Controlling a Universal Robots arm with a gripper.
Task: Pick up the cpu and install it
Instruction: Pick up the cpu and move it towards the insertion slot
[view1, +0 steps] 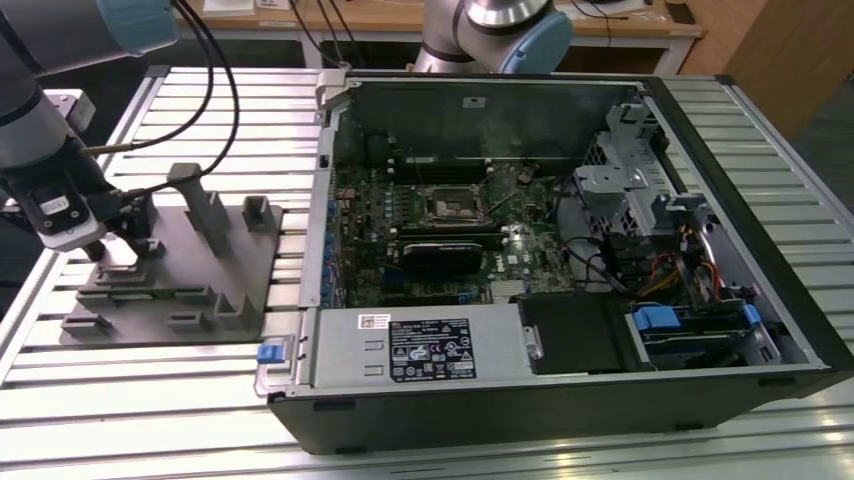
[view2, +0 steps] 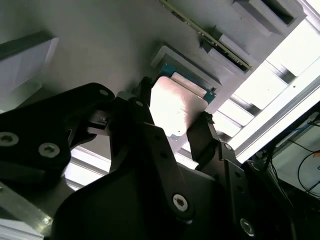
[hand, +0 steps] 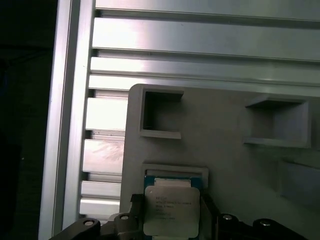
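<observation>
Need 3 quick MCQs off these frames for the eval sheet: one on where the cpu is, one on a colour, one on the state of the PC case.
1. Where is the cpu?
A) seated in a black socket
B) at the grey fixture, right at the hand
C) on bare table slats

2. What colour is the cpu's top?
A) black
B) gold
C) silvery-white

3. How is the computer case?
A) open, motherboard exposed
B) shut by a side panel
C) covered with a cloth

Answers:
1 B: both wrist views show the cpu against the grey fixture with the hand at it.
2 C: its lid shows pale and metallic in both wrist views.
3 A: the exterior view looks straight in at the board and drive bays.
</observation>
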